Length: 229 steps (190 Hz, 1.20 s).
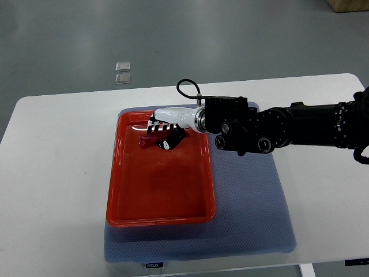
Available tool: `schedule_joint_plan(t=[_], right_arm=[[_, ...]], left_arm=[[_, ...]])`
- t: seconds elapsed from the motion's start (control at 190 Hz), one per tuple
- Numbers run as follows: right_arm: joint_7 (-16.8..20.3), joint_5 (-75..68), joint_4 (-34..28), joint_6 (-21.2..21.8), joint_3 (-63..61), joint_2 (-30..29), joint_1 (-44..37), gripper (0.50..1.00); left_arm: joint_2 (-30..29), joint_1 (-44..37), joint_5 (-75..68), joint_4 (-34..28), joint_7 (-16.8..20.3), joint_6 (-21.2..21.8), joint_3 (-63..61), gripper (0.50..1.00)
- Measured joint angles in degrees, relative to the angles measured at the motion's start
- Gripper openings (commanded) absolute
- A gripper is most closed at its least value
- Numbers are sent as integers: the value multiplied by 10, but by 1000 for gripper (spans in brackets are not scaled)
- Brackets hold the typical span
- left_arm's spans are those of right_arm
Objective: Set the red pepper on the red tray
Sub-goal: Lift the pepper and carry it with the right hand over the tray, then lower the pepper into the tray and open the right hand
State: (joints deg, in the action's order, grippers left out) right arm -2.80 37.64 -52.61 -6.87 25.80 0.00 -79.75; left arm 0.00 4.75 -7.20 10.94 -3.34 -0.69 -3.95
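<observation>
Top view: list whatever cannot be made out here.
- Red pepper: mostly covered by the right hand; only a dark red end shows, so its shape and whether it touches the red tray are unclear.
- Two small clear items on the floor: too small to identify.
- Left arm: outside the frame.
- Brown object: cut off by the top edge.

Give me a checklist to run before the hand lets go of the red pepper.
1. Red pepper is over the red tray: ok, it sits inside the rim near the far end.
2. Right hand grips the pepper: ok, fingers are curled around it.
3. Pepper resting on the tray floor: cannot tell from this steep view.
4. Tray lies flat on the blue mat: ok.
5. Tray floor free of other things: ok, only the pepper is there.
6. Left arm out of the way: ok, it does not show.
</observation>
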Motion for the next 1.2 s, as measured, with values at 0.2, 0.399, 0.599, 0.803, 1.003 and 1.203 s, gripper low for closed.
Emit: schedule_joint_plan(t=[0.2,0.399,0.599,0.803,1.003,1.203], right_arm=[[1,1,7,-2,0,0,22,500],[1,0,11,-4,-2,0,35,596],[0,0,21,-1,-3,0,46,725],[0,0,23,0,-3,0,48,789],[0,-1,22,0,-8,0,41,805],[-5,-2,21,-3,-71,0,37,805]], left_arm=[[0,0,0,1,0,0,-1,1000],[0,0,0,1,0,0,-1,1000],[0,0,-1,1,0,0,-1,1000],[0,0,-1,1,0,0,-1,1000],[0,0,-1,1,0,0,-1,1000],[0,0,0,0,0,0,0,1000]])
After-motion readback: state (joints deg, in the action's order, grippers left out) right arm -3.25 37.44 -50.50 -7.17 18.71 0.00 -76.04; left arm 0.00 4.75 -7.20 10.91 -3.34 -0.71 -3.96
